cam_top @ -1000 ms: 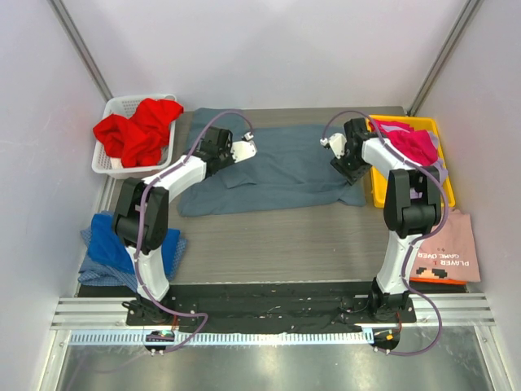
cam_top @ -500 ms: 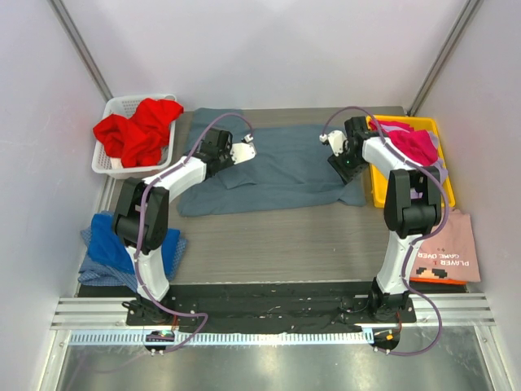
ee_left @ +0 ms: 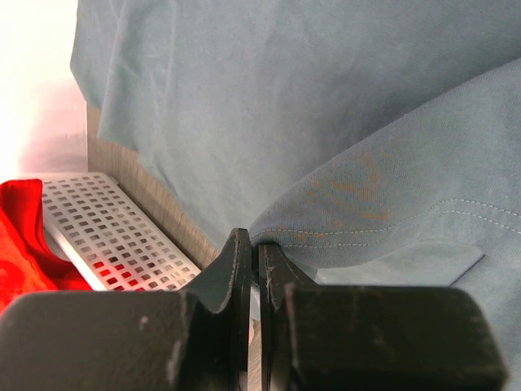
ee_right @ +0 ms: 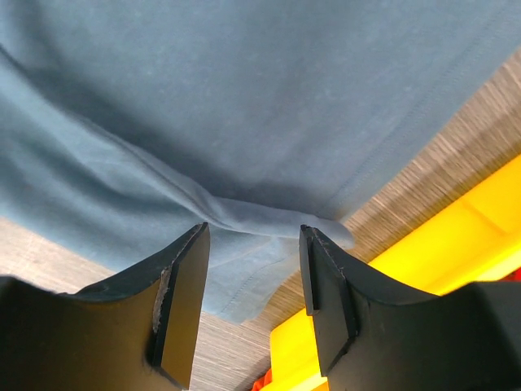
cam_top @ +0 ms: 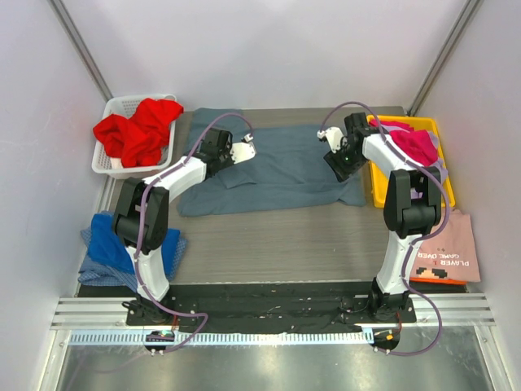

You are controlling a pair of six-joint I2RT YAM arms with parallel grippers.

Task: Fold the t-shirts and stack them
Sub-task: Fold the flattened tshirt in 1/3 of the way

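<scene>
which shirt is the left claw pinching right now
The slate blue-grey t-shirt spread centrally; the left claw is shut on its fold. Red, royal blue, magenta and pale pink ones lie aside.

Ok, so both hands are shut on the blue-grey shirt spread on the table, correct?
Not quite. Only the left hand is shut on the blue-grey shirt, pinching a fold of it. The right hand is open over the shirt, as the right wrist view shows.
</scene>
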